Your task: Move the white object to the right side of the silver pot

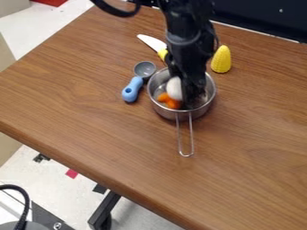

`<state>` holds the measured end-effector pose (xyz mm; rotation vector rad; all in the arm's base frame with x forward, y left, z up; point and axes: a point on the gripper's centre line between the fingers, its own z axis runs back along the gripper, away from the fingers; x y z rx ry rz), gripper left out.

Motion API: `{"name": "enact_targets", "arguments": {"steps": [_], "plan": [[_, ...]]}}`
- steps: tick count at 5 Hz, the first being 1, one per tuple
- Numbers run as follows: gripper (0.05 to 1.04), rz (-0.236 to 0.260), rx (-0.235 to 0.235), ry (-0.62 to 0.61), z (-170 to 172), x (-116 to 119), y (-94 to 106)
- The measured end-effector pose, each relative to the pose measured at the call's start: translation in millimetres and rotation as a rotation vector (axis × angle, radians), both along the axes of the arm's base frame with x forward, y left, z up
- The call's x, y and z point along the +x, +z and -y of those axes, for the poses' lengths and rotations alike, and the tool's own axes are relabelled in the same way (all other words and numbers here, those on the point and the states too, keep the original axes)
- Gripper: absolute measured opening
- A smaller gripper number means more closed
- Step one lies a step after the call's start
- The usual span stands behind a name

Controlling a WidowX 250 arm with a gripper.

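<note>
Fingers (190, 95) hang down inside silver pot (165, 112); cannot tell if apart, together or clamped on something. White object (174, 89) is also in silver pot, at left of fingers. Orange thing (172, 103) is lower left of fingers. On bench (90, 103), yellow corn (221, 59) is upper right of fingers.

The arm (185, 33) is black from its far end down — chunky and segmented, with rounded, blocky housings and a dull grey sheen where light catches them. On its left, at the far edge of the scene, a thick black cable (118, 12) bows out in a smooth loop. A thinner dark cable (215, 36) curves along the right side. The gripper (191, 93) is black too — its finer details too small to tell.
</note>
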<state>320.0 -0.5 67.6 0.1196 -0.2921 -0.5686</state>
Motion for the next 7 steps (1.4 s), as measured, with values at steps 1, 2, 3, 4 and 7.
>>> {"name": "enact_targets", "arguments": {"steps": [1, 2, 3, 4, 7], "plan": [[0.588, -0.006, -0.019, 0.070, -7, 3, 18.4], [0.588, -0.009, -0.047, 0.127, -14, 6, 39.2], [0.588, -0.051, -0.082, 0.139, -10, 0, 52.3], [0.588, -0.109, -0.079, 0.171, 14, -9, 55.9], [0.588, -0.162, -0.132, 0.323, 96, 7, 49.4]]}}
